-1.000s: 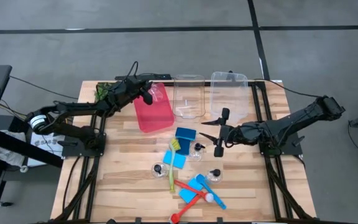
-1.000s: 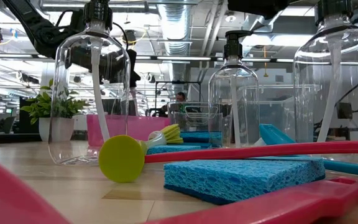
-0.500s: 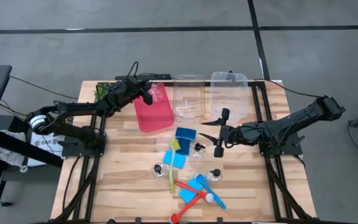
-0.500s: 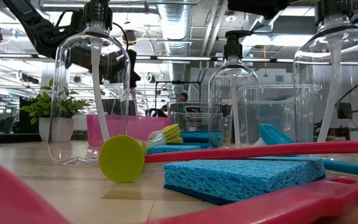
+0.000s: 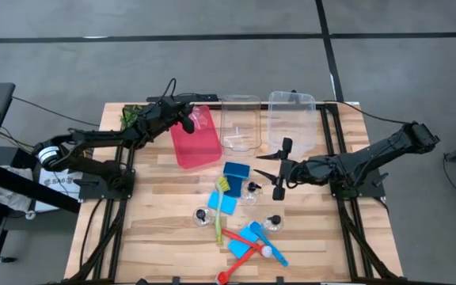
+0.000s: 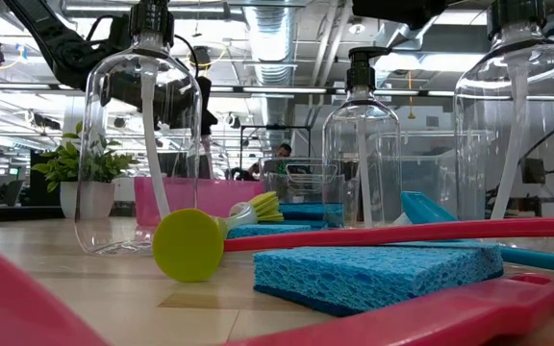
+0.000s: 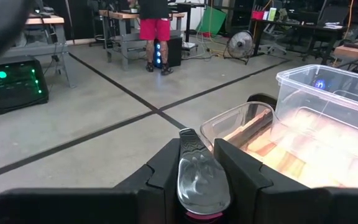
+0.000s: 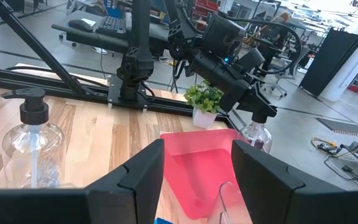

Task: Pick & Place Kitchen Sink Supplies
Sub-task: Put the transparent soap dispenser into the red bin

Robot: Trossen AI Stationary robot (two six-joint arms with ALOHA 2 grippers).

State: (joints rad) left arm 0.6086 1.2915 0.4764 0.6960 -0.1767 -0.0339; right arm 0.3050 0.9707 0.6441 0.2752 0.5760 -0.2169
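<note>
Evenly and brightly lit from overhead ceiling fixtures, with only soft, short shadows on the tabletop (image 5: 165, 198). Glare on the clear bottles (image 6: 133, 144) in the low view and on a clear bin (image 7: 328, 106) in the left wrist view. Nearest red shapes in the low view out of focus.

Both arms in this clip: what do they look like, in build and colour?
Both are matte black. The left arm trails black cables and carries a white part near its base. The right arm is the same dark segmented build. Each ends in two dark jaws, seen blocky and angular in the wrist views.
</note>
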